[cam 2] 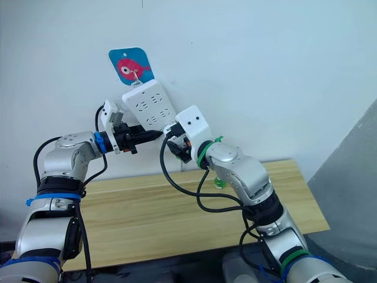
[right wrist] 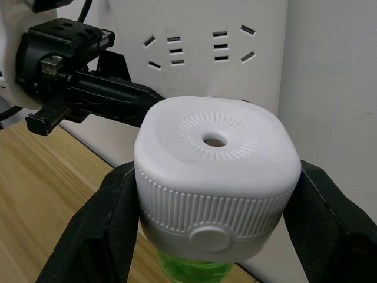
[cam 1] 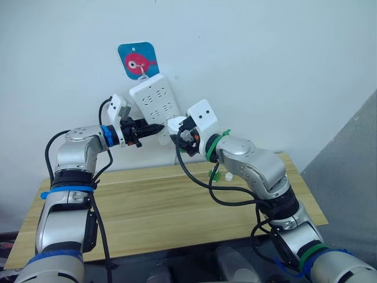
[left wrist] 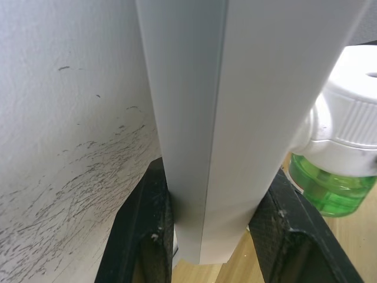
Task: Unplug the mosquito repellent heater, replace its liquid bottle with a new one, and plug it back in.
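Heater: mosquito repellent heater (right wrist: pixel 213 177) with green bottle (left wrist: pixel 330 191) beneath, clamped between the right gripper (right wrist: pixel 215 230) fingers, at the power strip's lower end.
Power strip (cam 1: pixel 155 105): tilted on the wall, its lower edge pinched by the left gripper (left wrist: pixel 215 236).
Table (cam 1: pixel 153 209): wood below both arms, with a small green and white item near the right arm.

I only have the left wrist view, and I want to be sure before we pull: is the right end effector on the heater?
Observer: Yes. The right end effector grips the heater, one finger on each side.
Operator: What holds the strip up?
Observer: The strip hangs from a hook on a blue fish tag on the wall.
Operator: Any spare bottle?
Observer: A small green thing stands on the table behind the right arm; I cannot tell what it is.
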`<state>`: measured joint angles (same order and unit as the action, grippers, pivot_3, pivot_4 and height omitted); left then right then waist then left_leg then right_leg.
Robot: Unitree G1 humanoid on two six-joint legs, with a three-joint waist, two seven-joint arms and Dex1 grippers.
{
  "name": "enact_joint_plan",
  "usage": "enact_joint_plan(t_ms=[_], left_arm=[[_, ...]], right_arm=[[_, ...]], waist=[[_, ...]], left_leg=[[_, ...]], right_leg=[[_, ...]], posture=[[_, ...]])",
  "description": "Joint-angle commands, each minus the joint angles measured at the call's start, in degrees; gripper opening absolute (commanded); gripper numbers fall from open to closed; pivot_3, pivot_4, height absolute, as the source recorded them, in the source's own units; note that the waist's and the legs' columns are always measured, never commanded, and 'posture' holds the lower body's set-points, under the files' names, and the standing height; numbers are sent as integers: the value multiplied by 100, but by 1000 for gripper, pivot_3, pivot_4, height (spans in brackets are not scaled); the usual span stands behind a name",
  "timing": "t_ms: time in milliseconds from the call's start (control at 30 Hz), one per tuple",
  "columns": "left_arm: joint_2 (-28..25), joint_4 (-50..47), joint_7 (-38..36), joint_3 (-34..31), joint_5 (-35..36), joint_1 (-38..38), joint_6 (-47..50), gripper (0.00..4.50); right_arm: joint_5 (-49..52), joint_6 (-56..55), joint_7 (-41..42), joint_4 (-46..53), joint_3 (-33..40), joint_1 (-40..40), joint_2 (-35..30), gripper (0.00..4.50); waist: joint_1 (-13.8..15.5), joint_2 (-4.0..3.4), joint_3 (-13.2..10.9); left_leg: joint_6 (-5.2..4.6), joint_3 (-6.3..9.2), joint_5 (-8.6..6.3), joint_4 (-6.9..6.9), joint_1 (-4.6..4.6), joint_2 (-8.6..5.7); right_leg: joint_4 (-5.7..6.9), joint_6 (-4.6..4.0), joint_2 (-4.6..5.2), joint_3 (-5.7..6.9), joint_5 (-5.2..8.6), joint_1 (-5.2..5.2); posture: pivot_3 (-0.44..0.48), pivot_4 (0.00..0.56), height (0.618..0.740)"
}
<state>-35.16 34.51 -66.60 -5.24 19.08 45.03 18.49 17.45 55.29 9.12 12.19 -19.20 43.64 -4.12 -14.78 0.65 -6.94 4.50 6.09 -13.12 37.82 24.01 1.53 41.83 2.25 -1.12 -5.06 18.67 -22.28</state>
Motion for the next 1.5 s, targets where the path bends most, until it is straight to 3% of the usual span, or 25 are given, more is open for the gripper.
enact_joint_plan(t_ms=[33,1000,1500], left_arm=[[-14,-228,-10,-106,95,19,-36,1299],[-1,-374,-98,-84,95,-54,103,1299],[58,-503,-154,-48,91,-109,185,1299]], right_arm=[[-163,-228,71,75,81,171,47,3052],[-865,-595,589,-245,-13,308,17,3041],[-1013,-930,708,-1392,186,869,534,3039]], waist=[[-10,0,0],[-55,0,0],[-158,1,1]], left_leg=[[0,0,0,0,0,0],[1,6,1,3,-2,-1],[1,7,3,5,-12,-2]], right_leg=[[1,0,0,0,0,0],[11,-1,4,6,0,0],[25,-1,9,8,0,1]], posture=[[-268,67,692],[-268,66,692],[-275,67,692]])
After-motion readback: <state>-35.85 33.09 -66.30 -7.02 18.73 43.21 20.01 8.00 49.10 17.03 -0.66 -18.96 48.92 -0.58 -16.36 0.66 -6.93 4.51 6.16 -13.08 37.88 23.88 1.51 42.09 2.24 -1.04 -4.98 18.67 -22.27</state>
